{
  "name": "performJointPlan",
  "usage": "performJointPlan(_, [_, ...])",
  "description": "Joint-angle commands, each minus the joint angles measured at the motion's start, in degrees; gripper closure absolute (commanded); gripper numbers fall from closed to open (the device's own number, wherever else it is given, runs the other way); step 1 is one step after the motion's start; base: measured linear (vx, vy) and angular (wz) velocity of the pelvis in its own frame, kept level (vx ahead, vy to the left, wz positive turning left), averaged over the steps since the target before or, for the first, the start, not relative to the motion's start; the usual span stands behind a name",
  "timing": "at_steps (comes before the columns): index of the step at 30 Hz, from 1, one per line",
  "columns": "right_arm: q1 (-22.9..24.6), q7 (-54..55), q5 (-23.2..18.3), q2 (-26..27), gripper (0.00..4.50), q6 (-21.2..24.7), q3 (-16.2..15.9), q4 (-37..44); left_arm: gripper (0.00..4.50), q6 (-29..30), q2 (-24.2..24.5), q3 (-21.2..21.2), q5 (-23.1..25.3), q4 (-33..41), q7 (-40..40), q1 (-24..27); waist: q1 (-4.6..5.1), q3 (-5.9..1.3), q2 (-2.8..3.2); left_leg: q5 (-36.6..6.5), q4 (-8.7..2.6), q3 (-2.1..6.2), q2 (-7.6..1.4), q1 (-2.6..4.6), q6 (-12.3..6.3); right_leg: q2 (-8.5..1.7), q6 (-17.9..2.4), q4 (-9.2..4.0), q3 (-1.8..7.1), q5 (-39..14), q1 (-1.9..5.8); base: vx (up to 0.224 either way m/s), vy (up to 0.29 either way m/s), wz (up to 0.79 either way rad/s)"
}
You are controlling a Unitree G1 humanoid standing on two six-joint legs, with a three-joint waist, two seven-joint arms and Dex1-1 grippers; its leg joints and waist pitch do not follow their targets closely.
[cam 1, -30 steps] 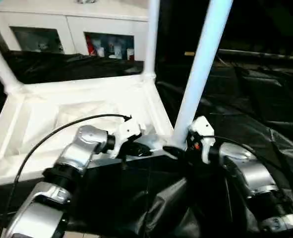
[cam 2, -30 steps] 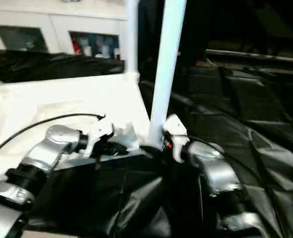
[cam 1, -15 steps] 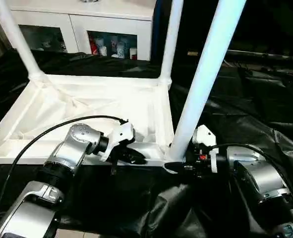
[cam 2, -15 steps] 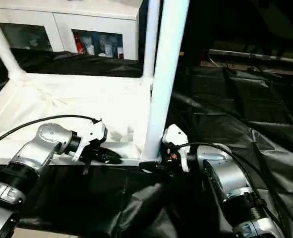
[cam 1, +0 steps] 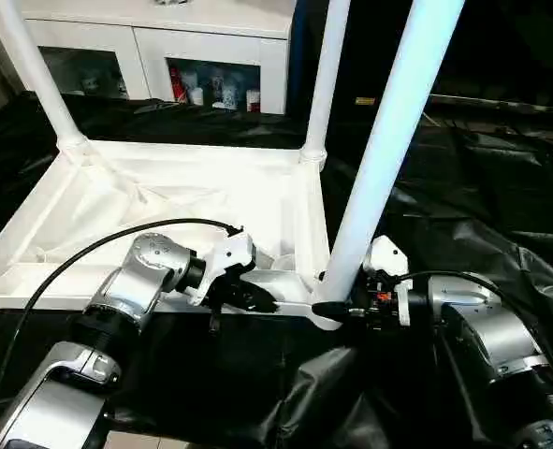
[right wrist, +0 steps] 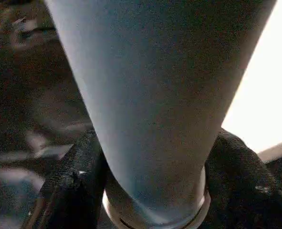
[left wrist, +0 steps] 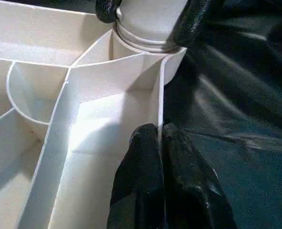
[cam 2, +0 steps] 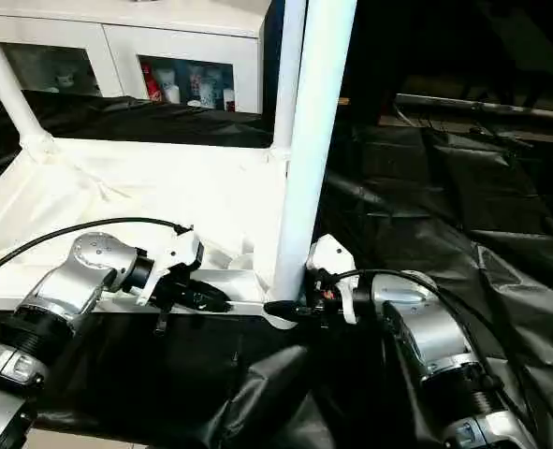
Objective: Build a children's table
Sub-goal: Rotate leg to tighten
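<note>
Seating the near-right leg in its corner socket, the right pincer is clamped around the leg's base while the left pincer pinches the inverted top's near rim; uneven push could tilt the leg and jam it.

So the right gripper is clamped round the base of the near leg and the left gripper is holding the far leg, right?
Not quite. The left gripper is pinched on the rim wall of the table top, as the left wrist view shows, not on the far leg. The right gripper does clamp the near leg at its base.
</note>
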State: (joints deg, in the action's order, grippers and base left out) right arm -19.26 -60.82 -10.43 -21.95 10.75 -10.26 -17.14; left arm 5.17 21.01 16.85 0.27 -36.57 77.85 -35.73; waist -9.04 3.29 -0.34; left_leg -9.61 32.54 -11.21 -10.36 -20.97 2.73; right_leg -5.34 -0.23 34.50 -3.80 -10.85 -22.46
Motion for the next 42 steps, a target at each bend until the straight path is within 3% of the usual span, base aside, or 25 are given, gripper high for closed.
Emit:
performJointPlan(1, [-0.1,7.4,1.6,3.0,2.01,0.3,0.9,-3.1,4.50,1.6,-3.1,0.7,1.8,-2.2,-6.6,0.4,0.39,-3.29,-0.37,-15.9,-4.01,1.41,-3.23,1.02,-0.56,-4.16,-12.4,-4.22,2.67,-14.6,1.97,0.000,0.000,0.00])
performJointPlan(5, [-0.9,17.7,3.8,7.6,2.01,1.6,2.0,-6.7,4.50,2.8,-6.1,0.4,3.3,-4.0,-13.7,-0.3,1.32,-2.74,-0.21,-21.3,-4.51,1.85,-3.11,1.44,1.48,-4.43,-9.6,-5.52,2.64,-25.0,1.57,0.000,0.000,0.00])
performJointPlan(6, [-1.6,22.8,4.4,10.2,2.01,2.3,2.7,-8.3,4.50,3.6,-8.0,0.3,3.8,-4.7,-17.0,-0.6,1.43,-2.46,0.22,-23.8,-4.78,2.19,-3.11,1.70,2.31,-4.54,-8.4,-5.95,2.51,-29.0,1.45,0.000,0.000,0.00])
performJointPlan(9, [-4.6,37.3,5.6,17.7,2.01,3.7,5.3,-13.1,4.50,6.8,-14.1,0.5,4.9,-5.2,-25.4,-1.2,2.10,-2.23,-0.26,-28.3,-5.00,2.92,-2.81,2.26,3.58,-4.85,-4.9,-7.22,1.85,-37.8,1.29,-0.018,0.007,-0.03])
performJointPlan(10, [-4.8,37.9,5.6,18.0,2.01,3.7,5.4,-13.2,4.50,7.0,-14.3,0.5,4.9,-5.1,-25.7,-1.2,2.33,-2.29,0.10,-29.2,-5.04,3.16,-2.87,2.54,3.91,-4.94,-4.4,-7.43,1.79,-38.5,0.99,-0.054,0.020,-0.09])
performJointPlan(11, [-6.3,41.4,5.7,20.1,2.01,4.1,6.1,-15.2,4.50,8.0,-16.3,0.9,5.0,-4.7,-27.1,-1.2,2.52,-2.08,-0.12,-30.2,-4.98,3.20,-2.75,2.77,3.72,-4.76,-3.9,-7.87,1.58,-39.3,0.73,-0.072,0.023,-0.04])
performJointPlan(12, [-6.5,41.6,5.7,20.3,2.01,4.0,6.1,-15.4,4.50,8.0,-16.6,0.9,5.0,-4.7,-27.2,-1.2,2.82,-2.06,0.31,-32.4,-4.87,3.31,-2.64,3.41,3.63,-4.56,-3.7,-8.33,1.20,-39.1,0.46,-0.060,0.028,-0.01])
performJointPlan(14, [-8.4,42.6,6.7,23.0,2.01,2.6,4.6,-17.3,4.50,8.6,-19.1,1.9,5.6,-4.2,-28.5,-1.0,3.32,-1.85,0.16,-34.8,-5.25,3.66,-2.57,3.26,3.45,-4.23,-3.0,-8.67,0.72,-38.6,0.59,-0.030,0.014,0.00])
performJointPlan(15, [-8.6,42.3,6.9,23.5,2.01,2.0,4.3,-17.3,4.50,8.5,-19.5,2.2,5.8,-4.2,-28.6,-1.0,3.49,-1.75,0.48,-36.8,-5.38,3.84,-2.57,3.45,3.50,-4.14,-2.3,-8.95,0.30,-38.9,0.67,0.000,0.000,0.00])
performJointPlan(17, [-8.8,41.5,6.7,23.7,1.46,1.1,4.2,-16.9,4.50,8.3,-19.7,2.4,5.9,-4.3,-28.6,-1.2,3.78,-1.79,0.93,-39.6,-5.73,4.10,-2.76,3.73,3.80,-3.99,-2.1,-9.19,-0.28,-37.2,0.99,0.000,0.000,0.00])
performJointPlan(18, [-8.8,39.9,6.3,23.1,1.32,1.0,4.4,-16.4,4.50,8.0,-19.1,2.1,6.1,-4.8,-28.5,-1.6,4.04,-1.88,0.99,-40.7,-6.16,4.31,-2.92,3.33,4.02,-4.01,-2.3,-8.93,-0.54,-34.8,1.62,0.000,0.000,0.00])
performJointPlan(19, [-8.7,39.3,6.0,22.8,1.32,1.0,4.6,-16.2,4.50,7.8,-18.9,2.1,6.1,-5.0,-28.4,-1.7,4.00,-1.87,0.95,-40.9,-6.43,4.29,-2.98,3.03,4.04,-4.15,-2.4,-8.76,-0.38,-34.1,1.72,0.000,0.000,0.00])
performJointPlan(20, [-8.6,38.0,5.6,22.2,1.25,1.3,4.8,-15.7,4.50,7.5,-18.2,1.8,6.1,-5.2,-27.9,-1.8,3.95,-1.81,0.75,-40.7,-6.14,4.09,-2.76,3.50,3.91,-4.49,-2.5,-9.14,-0.25,-35.3,1.17,0.000,0.000,0.00])
performJointPlan(23, [-8.3,33.7,5.7,18.9,0.93,1.5,4.3,-14.5,4.50,6.5,-16.0,1.3,5.9,-5.2,-25.6,-1.9,3.87,-1.80,0.52,-38.3,-5.81,4.01,-2.60,3.41,3.24,-4.95,-2.2,-9.57,-0.13,-37.0,1.15,0.000,0.000,0.00])
performJointPlan(26, [-7.0,25.4,5.4,13.9,0.93,1.6,2.2,-11.5,4.50,5.0,-13.1,1.2,5.9,-4.9,-22.1,-1.5,3.64,-2.11,0.30,-34.4,-6.10,3.94,-2.75,2.47,2.25,-5.13,-2.4,-9.01,0.51,-34.5,1.78,0.000,0.000,0.00])
performJointPlan(27, [-6.0,20.1,5.0,10.7,0.93,0.9,1.1,-9.3,4.50,4.4,-11.3,1.3,5.9,-4.9,-19.9,-1.3,3.32,-2.53,0.16,-30.0,-6.27,3.73,-3.06,1.76,1.55,-5.33,-4.0,-8.06,1.16,-29.2,2.10,0.000,0.000,0.00])
performJointPlan(29, [-6.0,20.0,5.0,10.6,0.93,0.9,1.1,-9.3,4.50,4.4,-11.3,1.3,5.9,-4.9,-19.9,-1.3,3.07,-2.68,-0.02,-26.9,-6.10,3.35,-3.10,1.43,0.76,-5.17,-5.5,-7.60,1.40,-24.8,2.20,0.000,0.000,0.00])
performJointPlan(30, [-5.6,18.0,4.8,9.5,0.93,0.6,0.7,-8.4,4.50,3.9,-10.6,1.4,5.9,-4.8,-19.0,-1.3,2.80,-2.63,-0.05,-24.9,-5.89,2.81,-3.12,1.61,0.19,-5.13,-7.1,-7.31,1.70,-22.0,1.76,0.000,0.000,0.00])
performJointPlan(31, [-4.6,11.4,3.3,5.6,0.93,0.2,0.3,-6.2,4.50,2.1,-7.7,1.7,4.7,-3.3,-13.3,-0.6,2.59,-2.62,-0.59,-23.8,-5.70,2.55,-3.07,1.69,-0.52,-5.12,-8.2,-7.15,1.68,-21.5,1.87,0.000,0.000,0.00])
performJointPlan(32, [-4.5,10.8,3.2,5.3,0.93,0.2,0.3,-6.0,4.50,1.8,-7.5,1.7,4.6,-3.2,-12.7,-0.6,2.41,-2.73,-0.56,-23.3,-5.62,2.51,-3.16,1.62,-1.04,-5.17,-8.4,-6.92,1.72,-21.4,2.14,0.000,0.000,0.00])
performJointPlan(33, [-4.2,7.2,2.2,3.3,0.93,0.4,0.2,-4.9,4.50,0.7,-5.8,1.7,3.4,-1.9,-8.7,-0.1,2.11,-2.90,-0.80,-19.8,-5.40,2.27,-3.28,0.94,-1.89,-5.16,-9.5,-6.27,1.85,-18.4,2.42,0.054,-0.046,0.01])
performJointPlan(38, [-3.6,0.1,1.4,0.1,0.93,0.4,-0.9,-4.2,4.50,1.9,-1.7,2.5,1.8,1.5,-0.7,1.1,1.10,-3.31,-1.01,-15.2,-4.43,1.50,-3.40,1.22,-2.80,-4.94,-12.7,-4.96,1.86,-13.0,2.04,0.061,-0.060,0.05])
performJointPlan(39, [-3.6,-1.4,1.0,-0.4,0.93,0.4,-0.9,-4.1,4.50,2.3,-0.8,2.6,1.5,2.1,0.7,1.4,0.74,-3.62,-1.02,-12.2,-4.09,1.38,-3.40,0.81,-3.33,-4.80,-13.6,-4.15,1.80,-8.8,2.46,0.071,-0.043,0.03])
performJointPlan(41, [-3.4,-3.3,0.7,-1.2,0.93,0.6,-0.9,-3.9,4.50,2.5,-0.1,2.6,1.3,2.5,1.7,1.5,0.43,-3.54,-1.19,-8.6,-3.70,1.24,-3.24,0.44,-4.51,-4.40,-14.8,-3.22,1.68,-2.8,2.42,0.064,-0.033,0.02])
performJointPlan(42, [-3.4,-4.6,0.4,-1.8,0.93,0.9,-1.1,-3.9,4.50,2.7,0.4,2.8,1.0,2.8,2.5,1.6,0.13,-4.01,-1.13,-5.5,-3.18,1.25,-3.17,0.45,-5.61,-4.32,-15.7,-2.40,1.53,2.2,2.61,0.000,0.000,0.00])
